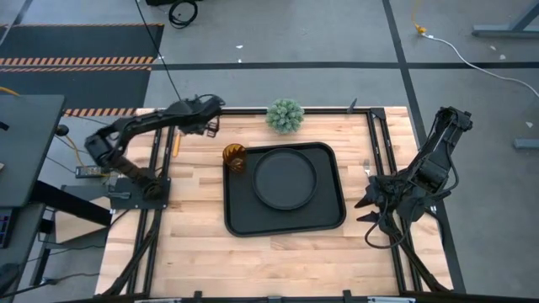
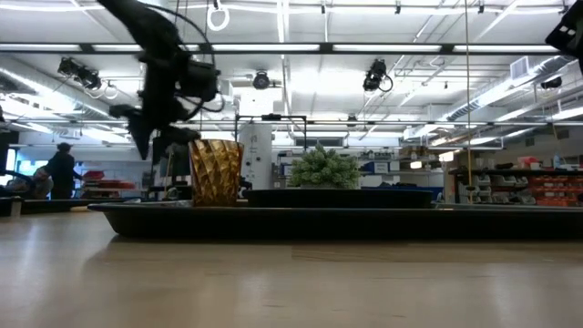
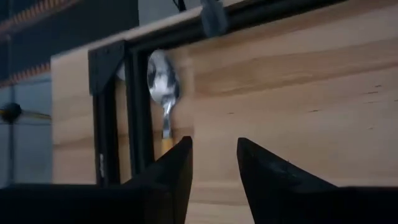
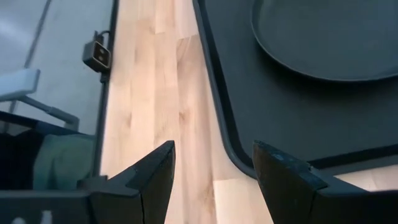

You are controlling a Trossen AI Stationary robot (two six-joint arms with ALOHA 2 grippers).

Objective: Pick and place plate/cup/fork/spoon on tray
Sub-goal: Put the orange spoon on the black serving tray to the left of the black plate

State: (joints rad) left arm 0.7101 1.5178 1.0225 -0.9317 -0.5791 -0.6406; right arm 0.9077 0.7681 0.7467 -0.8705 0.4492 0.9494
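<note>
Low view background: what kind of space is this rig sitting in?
Probably a large robotics lab or workshop hall. Behind the wooden table run open ceiling trusses with strip lights, storage shelves with bins, and a person at a far workstation. The high view shows a concrete floor with hazard-striped matting.

Tray sits about dead centre on the counter, with the plate inside it, a bit toward 12 o'clock. Cup is in the tray's corner at 10 o'clock, just beside the plate. Plant is at 12 from the tray, by the counter's far edge. Spoon lies way out at 10 o'clock along the counter's left edge, under the left end effector. Right end effector hangs at 3 o'clock, off the tray's right side.
</note>
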